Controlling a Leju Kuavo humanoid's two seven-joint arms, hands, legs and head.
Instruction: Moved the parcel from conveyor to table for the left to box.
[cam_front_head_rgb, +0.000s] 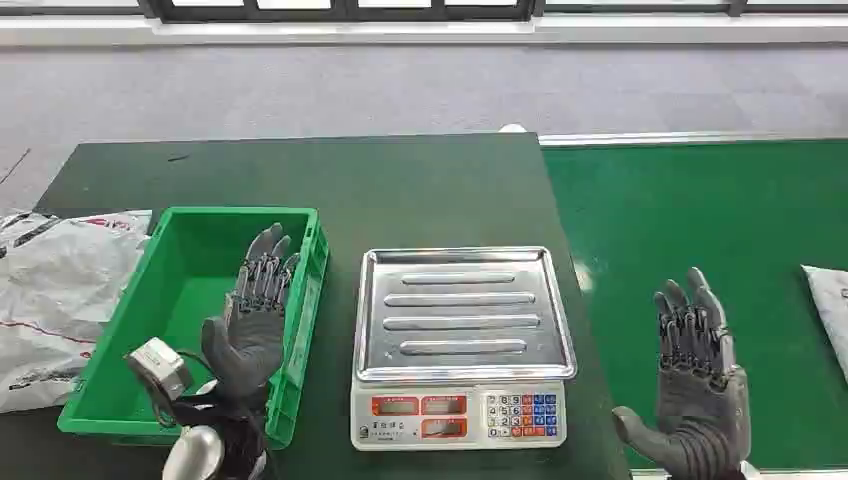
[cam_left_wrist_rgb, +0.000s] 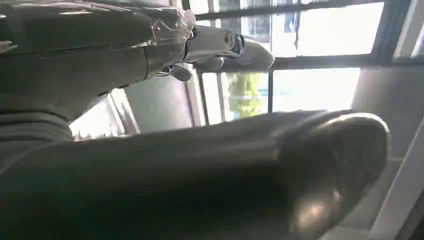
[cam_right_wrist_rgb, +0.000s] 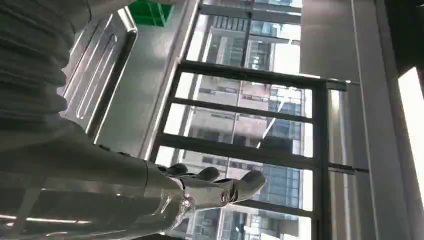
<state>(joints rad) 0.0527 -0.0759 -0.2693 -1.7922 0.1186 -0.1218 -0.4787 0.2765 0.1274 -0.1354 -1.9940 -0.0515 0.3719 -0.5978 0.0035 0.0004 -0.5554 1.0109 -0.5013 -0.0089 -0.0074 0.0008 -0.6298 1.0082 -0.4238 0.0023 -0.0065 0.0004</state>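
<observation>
- My right robot hand (cam_front_head_rgb: 692, 395) is nearest to me, raised over the green conveyor (cam_front_head_rgb: 700, 230), just right of the scale (cam_front_head_rgb: 462, 345). Fingers apart, palm empty: released, holding nothing.
- My left robot hand (cam_front_head_rgb: 255, 315) hangs over the green box (cam_front_head_rgb: 300, 300), left of the scale. Also spread and empty; the left wrist view agrees, fingers extended with nothing between them.
- The parcel (cam_front_head_rgb: 830, 310), a white soft bag, lies on the conveyor at the frame's right edge, well right of the scale and partly cut off. From the right robot hand it lies to the right, at about the same depth, apart from it.
- Long axis: what I see runs roughly near-to-far across the belt; with the parcel cropped I cannot confirm its full shape.
- Judgement: the right arm is plainly the nearer one; the left would have to cross the scale. The reach would go sideways to the right, away from the scale.
- Room: bare belt between hand and parcel. The counter (cam_front_head_rgb: 300, 180) edge meets the conveyor just right of the scale.
- Landing room, as I judge it: dark counter behind the scale, farther from me.
- Left of the box, white bags (cam_front_head_rgb: 60, 300) lie on the counter's edge.
</observation>
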